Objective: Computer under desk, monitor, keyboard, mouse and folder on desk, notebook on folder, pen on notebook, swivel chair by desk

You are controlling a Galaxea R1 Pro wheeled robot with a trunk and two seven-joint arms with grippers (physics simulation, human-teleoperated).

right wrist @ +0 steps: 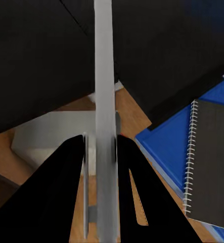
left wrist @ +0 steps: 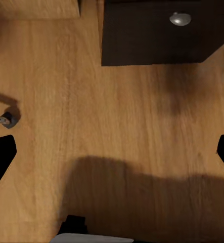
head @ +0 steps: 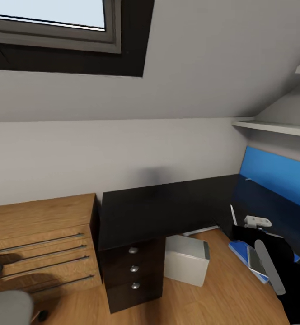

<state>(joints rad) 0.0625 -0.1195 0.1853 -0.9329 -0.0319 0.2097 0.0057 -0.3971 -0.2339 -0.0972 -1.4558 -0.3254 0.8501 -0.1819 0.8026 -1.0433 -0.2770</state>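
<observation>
My right gripper (right wrist: 104, 147) is shut on the keyboard (right wrist: 105, 76), a thin grey slab seen edge-on; in the head view the keyboard (head: 268, 266) hangs low at the right. The black desk (head: 159, 207) runs along the wall. The light-grey computer (head: 186, 259) stands on the floor beside the desk's drawers (head: 133, 271). A blue folder (right wrist: 167, 147) carries a dark spiral notebook (right wrist: 213, 162), and both lie just past the keyboard. A thin pale pen (head: 233, 215) rests on the desk's right wing. My left gripper (left wrist: 112, 157) is open over bare wooden floor.
A light wooden dresser (head: 37, 243) stands left of the desk. A chrome chair leg with a caster (left wrist: 5, 119) is near my left gripper. A blue panel (head: 276, 174) backs the desk's right wing, with a white shelf (head: 272, 127) above it. A sloped wall and a window (head: 55, 22) are overhead.
</observation>
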